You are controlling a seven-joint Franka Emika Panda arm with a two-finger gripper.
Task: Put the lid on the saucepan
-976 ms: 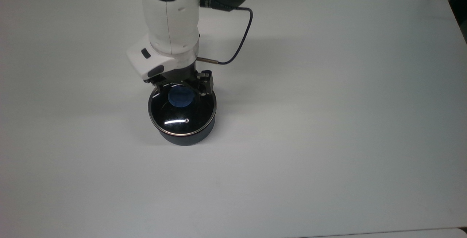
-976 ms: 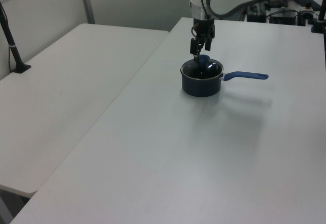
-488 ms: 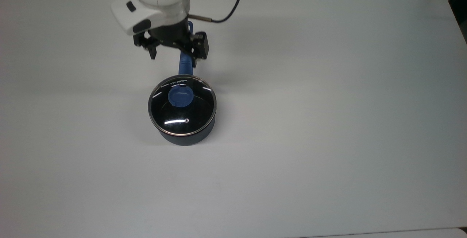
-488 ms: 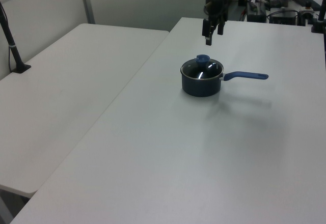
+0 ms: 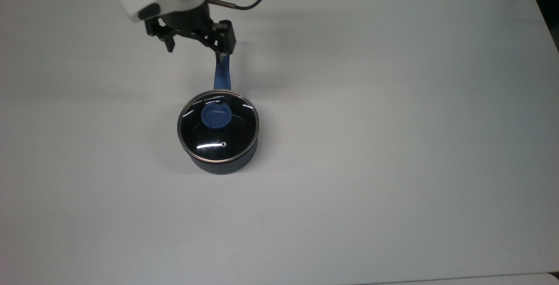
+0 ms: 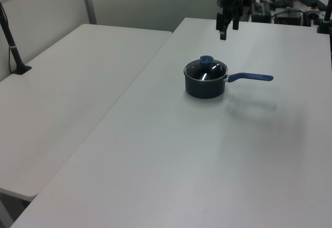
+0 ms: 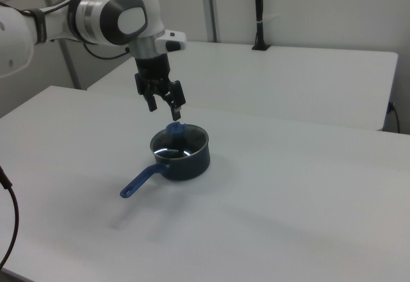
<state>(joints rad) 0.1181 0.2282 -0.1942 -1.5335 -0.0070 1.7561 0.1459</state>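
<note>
glass lid (image 5: pixel 218 127) with its blue knob sits flush on the navy saucepan (image 6: pixel 205 86) on the white desk (image 5: pixel 393 145), below and apart from the raised tool (image 5: pixel 194 45), which hangs spread and empty above the pan's long handle (image 5: pixel 222 72).

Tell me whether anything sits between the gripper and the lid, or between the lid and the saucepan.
Nothing visible does. The lid already sits on the saucepan, its rim seated all round. The gripper hangs open and empty in clear air above the table, over the pan's handle in the top view.
</note>
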